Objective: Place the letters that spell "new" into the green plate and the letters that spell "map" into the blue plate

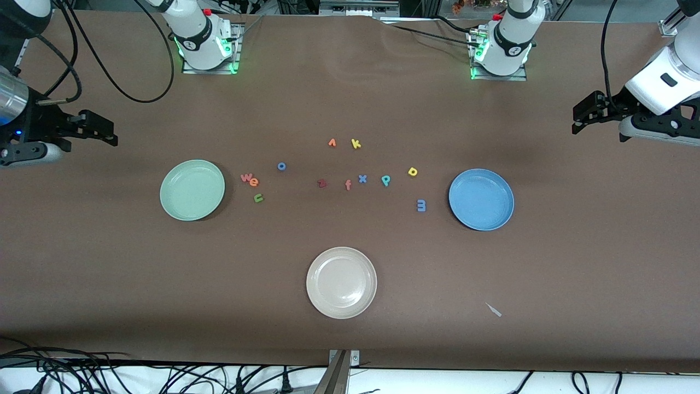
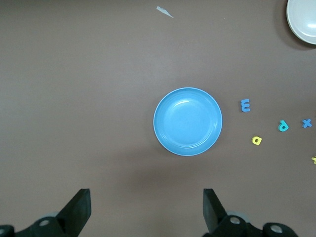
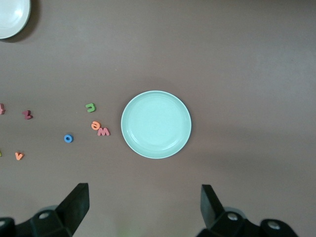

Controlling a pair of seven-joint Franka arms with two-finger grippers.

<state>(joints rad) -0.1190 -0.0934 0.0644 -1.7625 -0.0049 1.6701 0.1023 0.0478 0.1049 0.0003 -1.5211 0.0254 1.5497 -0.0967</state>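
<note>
A robotics lab: bolted arm bases (image 1: 205, 46) on a brown-covered table (image 1: 350, 328), loose cables (image 1: 109, 372)

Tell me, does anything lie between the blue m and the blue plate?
Nothing visible does. The blue m lies on bare table beside the blue plate, with only brown cloth between them.

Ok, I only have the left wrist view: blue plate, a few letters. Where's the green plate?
Observer: The green plate sits toward the right arm's end of the table, with nothing in it.
Operator: And its letters?
Observer: The pink w, orange e and green n lie on the table beside it.
Operator: Right arm?
Observer: The right gripper hangs in the air at that end, fingers open, holding nothing.
</note>
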